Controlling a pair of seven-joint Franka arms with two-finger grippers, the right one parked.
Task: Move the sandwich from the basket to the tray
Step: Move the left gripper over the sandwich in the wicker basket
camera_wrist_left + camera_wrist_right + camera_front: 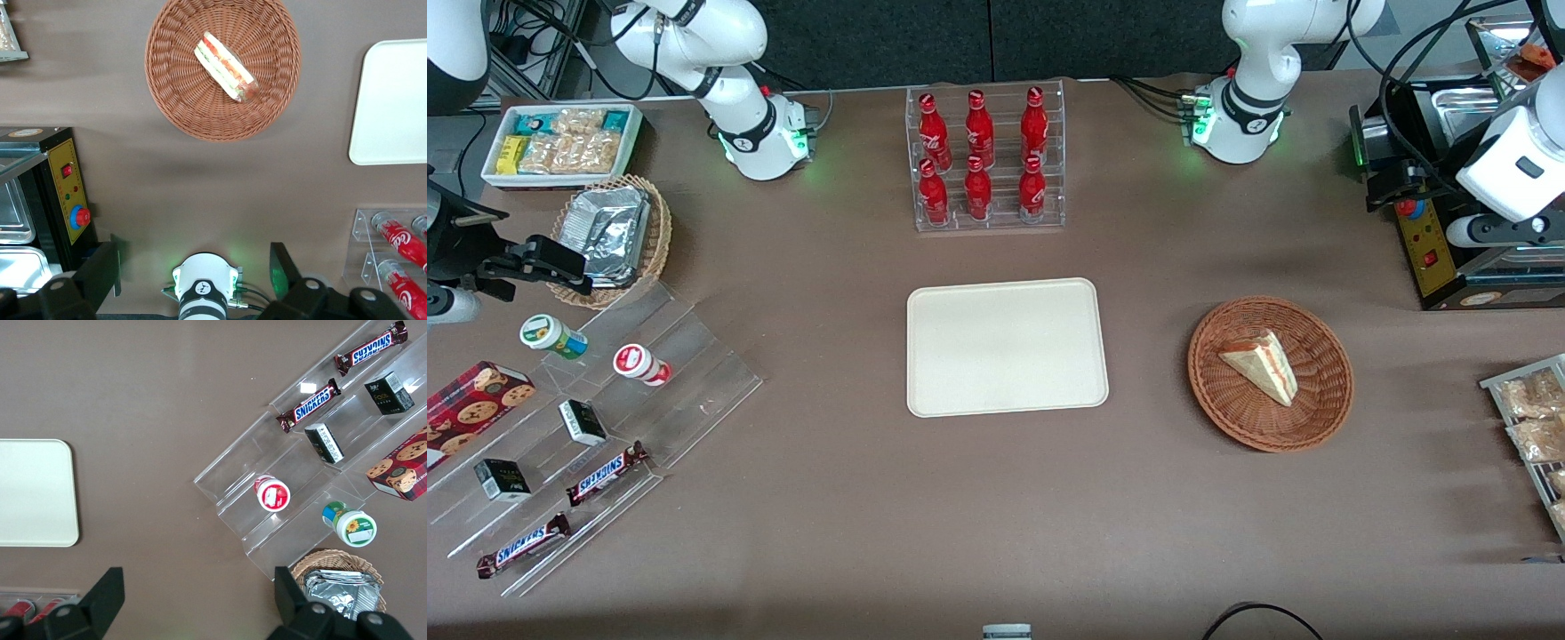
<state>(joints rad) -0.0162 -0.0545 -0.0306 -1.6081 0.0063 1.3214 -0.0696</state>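
Note:
The sandwich [1263, 364] [225, 67], a pale bread wedge with red and pink filling on its cut edge, lies inside the round reddish-brown wicker basket [1218, 400] [173, 100]. Beside the basket, toward the parked arm's end, the flat cream tray [1005, 347] [393, 100] rests on the brown table with nothing on it. My gripper [195, 263] is open, its dark fingers [100, 273] wide apart with nothing between them. It hangs high over the table near the working arm's base, farther from the front camera than the basket and well apart from the sandwich.
A clear rack of red bottles [985, 160] stands farther from the front camera than the tray. A black machine with a yellow panel [1432, 240] and a wire rack of snack packs [1534, 418] flank the basket at the working arm's end. Acrylic steps with snacks [587, 418] lie toward the parked arm's end.

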